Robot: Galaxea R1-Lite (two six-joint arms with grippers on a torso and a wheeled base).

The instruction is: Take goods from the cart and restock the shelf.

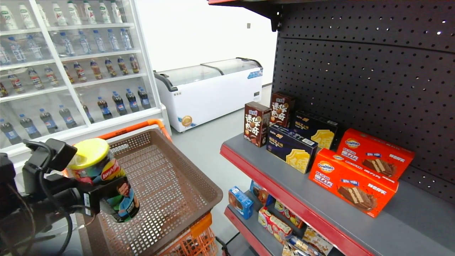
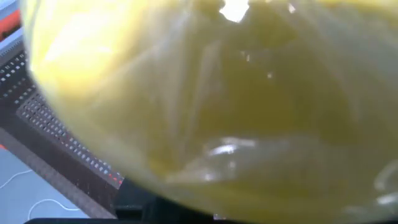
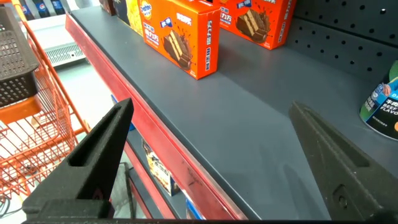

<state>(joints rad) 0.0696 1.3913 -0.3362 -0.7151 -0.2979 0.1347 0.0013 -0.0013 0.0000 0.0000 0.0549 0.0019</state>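
Your left gripper (image 1: 106,198) has its fingers (image 1: 93,200) pinched on the lower body of a snack canister (image 1: 97,170). One black pad lies across the printed label, and the other is hidden behind the tube. Gripping low leaves the top free, though I'd judge it also lets the tall can lean, and it does tilt a little, its yellow lid (image 2: 217,93) close under the wrist camera. The canister hangs in the air above the near side of the brown cart basket (image 1: 192,164), touching only the pads and well apart from the shelf (image 1: 419,220) on your right. The pick looks done, so carrying it across is the step in hand. Your right gripper (image 3: 211,112) has its fingers (image 3: 99,149) spread wide with nothing between them. It hovers by the shelf's red front edge, over the bare grey board beyond the orange boxes (image 1: 352,181). A blue-and-white can (image 3: 382,106) stands on that board near the pegboard back, which suggests this open stretch is where canisters belong. The boxes are grouped by kind with their faces to the aisle, so yours should go down upright beside that can. Clear the front lip first and level the tube before release, since a leaning canister may topple.
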